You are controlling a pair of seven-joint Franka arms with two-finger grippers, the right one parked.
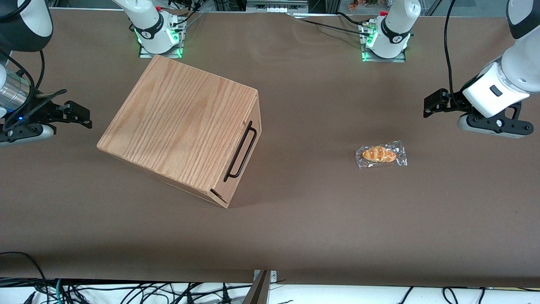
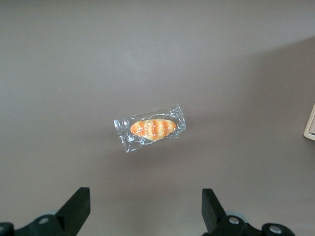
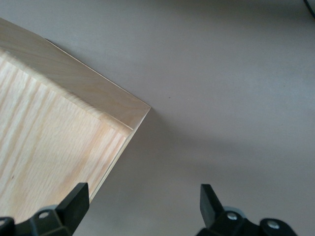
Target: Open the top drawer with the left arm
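From the front, the top drawer (image 1: 247,145) sits shut in the wooden box (image 1: 181,122), its black handle (image 1: 240,150) a stiff thin bar — the natural place to grip; the drawer likely slides lightly. The left arm's gripper (image 1: 431,105) hovers well apart, above a wrapped bread roll (image 1: 381,154). From its wrist, fingers (image 2: 78,206) spread wide over the roll (image 2: 152,129) — holding nothing.

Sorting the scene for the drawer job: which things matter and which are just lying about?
For the job:
top drawer, shut, in the wooden box
gripper, fingers open, above the table

Lying about:
wrapped bread roll
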